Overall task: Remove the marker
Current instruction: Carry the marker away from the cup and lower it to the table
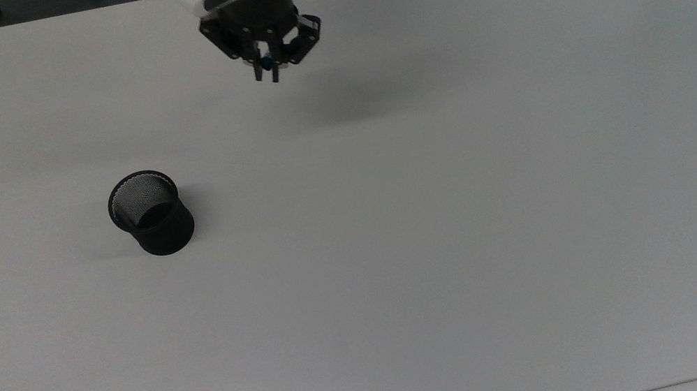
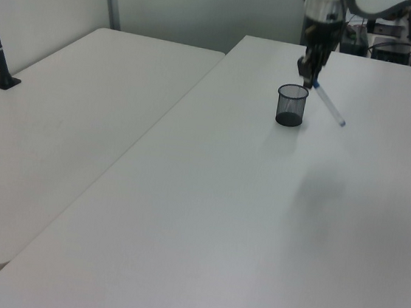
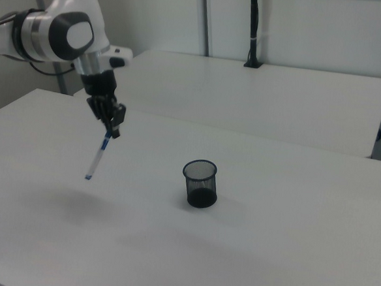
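White and bare, the tabletop [image 1: 469,239] is stretching out wide beneath me, with a second one running alongside it in the left view and the right view. I am holding my hand [image 1: 269,74] well above the surface, toward 12 o'clock in the top view, and its fingers are pinching the marker [image 3: 99,152] at the blue cap. I am gripping it at the top so the white barrel is hanging free below, slanting down and away, with its small end plug lowest and touching nothing. The mesh cup [image 1: 150,213] is standing upright and empty toward 8 o'clock of my hand in the top view, well apart from the marker, so I am judging the lift out of it as done and only the setting-down as left. Open room is lying all round: from 3 to 6 o'clock in the top view the surface is carrying nothing, and the far edge near 12 o'clock is the one border close enough to mind. I am thinking a flat spot away from the cup is suiting a slim barrel that may roll.
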